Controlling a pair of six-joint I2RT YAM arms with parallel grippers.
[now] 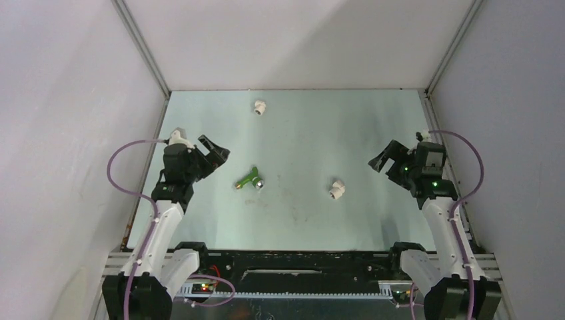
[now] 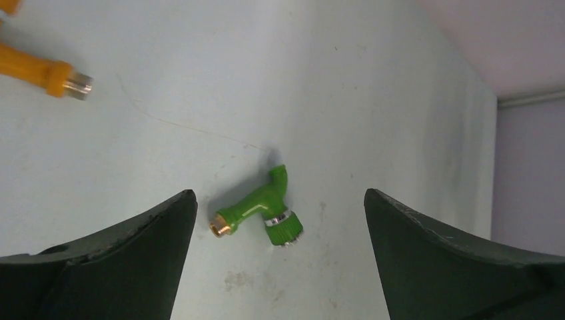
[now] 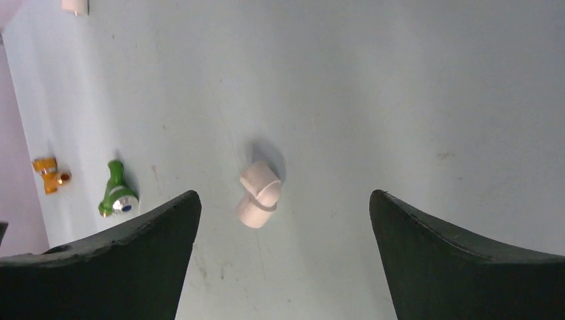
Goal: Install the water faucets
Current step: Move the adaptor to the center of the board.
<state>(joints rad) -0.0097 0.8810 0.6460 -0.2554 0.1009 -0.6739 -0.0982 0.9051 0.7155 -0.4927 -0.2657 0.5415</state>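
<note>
Opening stage of faucet installation, nothing yet grasped. The left gripper (image 1: 216,152) hovers above the left side of the table (image 1: 300,133), jaws spread wide and empty. The right gripper (image 1: 385,155) mirrors it on the right side, also wide apart and holding nothing.

The green faucet (image 1: 250,179) lies on its side left of the table's centre, just ahead of the left gripper, and the left wrist view frames it between the two fingers with its brass end turned toward the left finger. The orange faucet (image 2: 40,70) lies apart from it near the left edge. It shows only in the wrist views, being hidden in the overhead one.

One white elbow fitting (image 1: 337,190) rests right of centre, framed by the right gripper's fingers; a second white elbow fitting (image 1: 260,107) sits near the far wall.

The step in hand appears to be the approach before the first grasp. The next move likely calls for the left arm to descend and close across the green faucet's body — leaving the brass end free — while the right arm takes the nearer fitting, so that end and socket can be aligned.
</note>
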